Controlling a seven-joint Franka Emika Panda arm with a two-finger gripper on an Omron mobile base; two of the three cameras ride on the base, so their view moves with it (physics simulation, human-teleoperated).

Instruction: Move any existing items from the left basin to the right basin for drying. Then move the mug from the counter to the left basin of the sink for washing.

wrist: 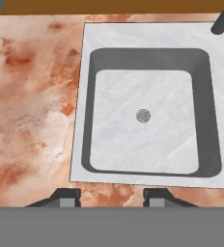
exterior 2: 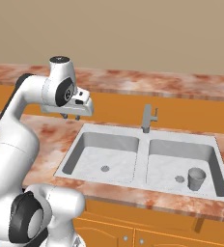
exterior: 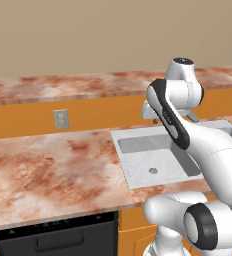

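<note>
The sink (exterior 2: 143, 155) is set into the marbled counter (exterior 2: 51, 131). Its left basin (exterior 2: 104, 159) holds nothing; in the hand view the left basin (wrist: 143, 140) shows just its drain. The grey handleless cup (exterior 2: 196, 179) stands upright in the right basin (exterior 2: 167, 169), near the front right corner. My gripper (exterior 2: 71, 117) hangs open above the counter in front of the left basin, pointing down. Between its fingertips (wrist: 68, 198) there is nothing. The mug is out of view.
An angular grey faucet (exterior 2: 148, 118) rises at the back centre of the sink. Behind it an orange backsplash with a wall socket (exterior: 61, 119) carries a raised marbled ledge (exterior: 63, 87). A dark dishwasher front (exterior: 53, 239) sits under the counter's left stretch (exterior: 53, 170).
</note>
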